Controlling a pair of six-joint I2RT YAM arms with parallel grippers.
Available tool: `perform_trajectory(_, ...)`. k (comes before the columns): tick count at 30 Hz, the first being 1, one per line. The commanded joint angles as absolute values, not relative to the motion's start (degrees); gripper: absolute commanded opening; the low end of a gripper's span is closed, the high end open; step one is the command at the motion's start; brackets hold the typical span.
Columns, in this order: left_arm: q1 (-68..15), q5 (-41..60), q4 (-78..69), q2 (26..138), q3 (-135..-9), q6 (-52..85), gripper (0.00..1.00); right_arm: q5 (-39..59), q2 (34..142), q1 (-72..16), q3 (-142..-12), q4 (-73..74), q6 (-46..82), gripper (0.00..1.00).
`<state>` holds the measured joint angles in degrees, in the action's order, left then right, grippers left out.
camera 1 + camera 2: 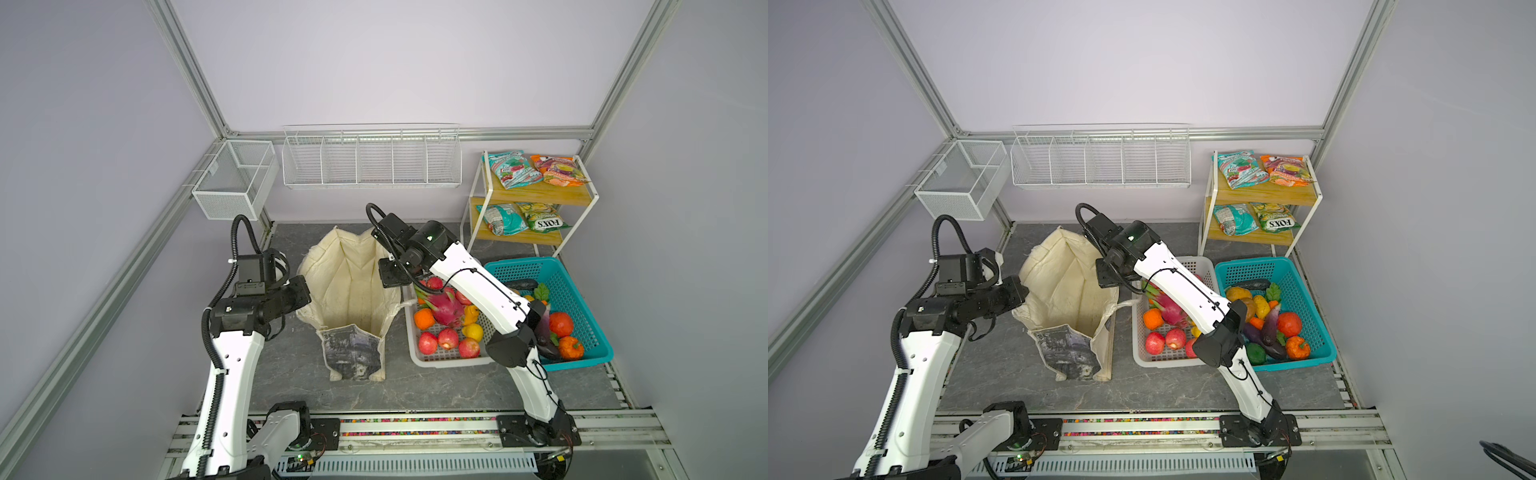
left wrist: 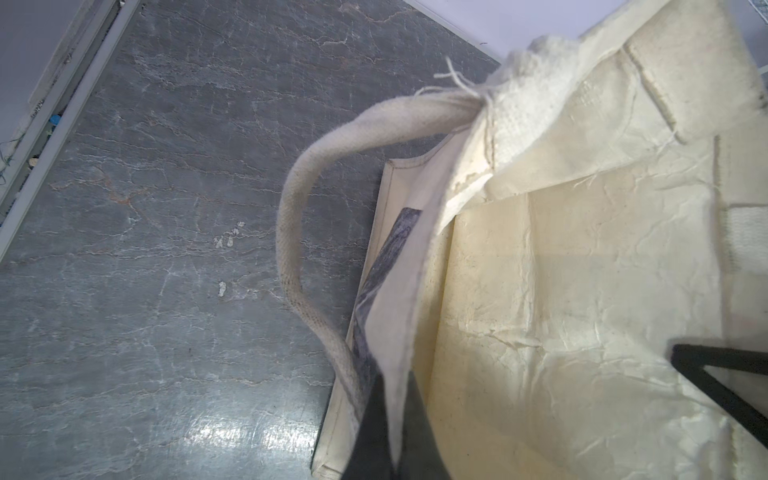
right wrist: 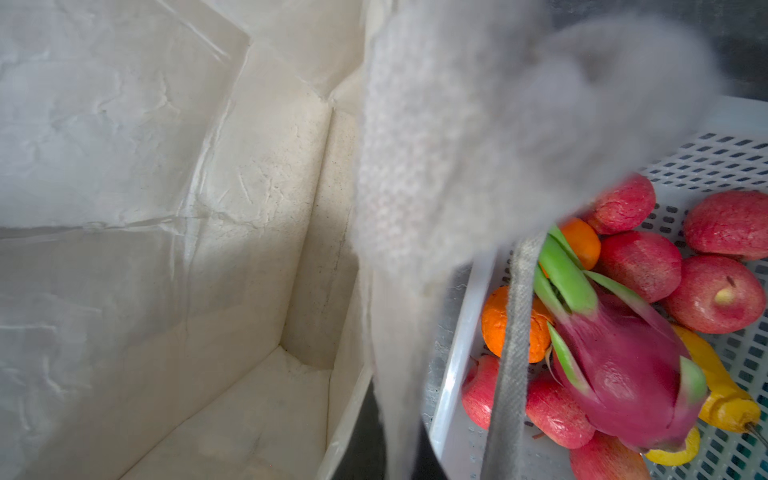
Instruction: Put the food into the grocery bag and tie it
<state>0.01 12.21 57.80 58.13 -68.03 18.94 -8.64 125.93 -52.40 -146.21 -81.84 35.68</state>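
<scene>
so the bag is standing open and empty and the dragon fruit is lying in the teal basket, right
Not quite. The dragon fruit lies in the white basket, not the teal basket, as the right wrist view and a top view show. The bag does stand open and empty.

Cloth, plastic, wire and a stone-look slab

The grocery bag (image 1: pixel 353 282) is soft cream canvas with a matt, crinkled lining, and its handle (image 2: pixel 291 241) is coarse woven webbing with frayed threads. The surface (image 2: pixel 145 208) under it looks like grey slate, veined and faintly shiny. The white basket (image 1: pixel 440 361) and teal basket (image 1: pixel 528 270) are smooth perforated plastic. The dragon fruit (image 3: pixel 636 374) has a glossy pink skin, while the apples (image 3: pixel 715 295) beside it look matt and grainy. The wall rack (image 1: pixel 370 166) is white coated wire. The shelf (image 1: pixel 536 195) is pale wood boards in a white metal frame, and its snack packets (image 1: pixel 515 168) are crinkly glossy film.
</scene>
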Motion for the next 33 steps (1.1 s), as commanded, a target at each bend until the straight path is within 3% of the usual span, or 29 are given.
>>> perform_trajectory(1,0.4,7.7,58.7,58.4,-69.5,17.8,0.0,-13.4,126.3,-50.8,-147.5,-86.4,34.3,0.07)
perform_trajectory(7,0.4,2.0,60.8,59.4,-71.8,17.3,0.0,-17.0,125.9,-49.8,-147.7,-88.4,33.6,0.07)
perform_trajectory(13,0.4,7.0,59.8,60.1,-71.8,17.4,0.0,-14.1,127.9,-49.7,-148.7,-87.8,32.4,0.07)
perform_trajectory(14,0.4,7.8,59.4,59.9,-71.7,17.3,0.05,-13.5,128.1,-49.7,-149.1,-87.7,32.1,0.07)
perform_trajectory(19,0.4,6.8,57.7,60.5,-72.2,17.3,0.51,-11.3,128.6,-49.8,-149.1,-86.6,30.7,0.07)
perform_trajectory(23,0.4,6.2,56.8,62.7,-72.5,17.2,0.71,-10.2,128.6,-50.0,-149.1,-85.8,29.8,0.07)
perform_trajectory(30,0.4,7.9,55.9,67.3,-72.6,16.9,0.79,-8.9,128.7,-50.0,-149.1,-84.8,29.3,0.07)
perform_trajectory(33,0.4,10.3,54.8,69.3,-72.1,17.1,0.73,-8.4,128.8,-50.0,-149.1,-84.4,29.1,0.07)
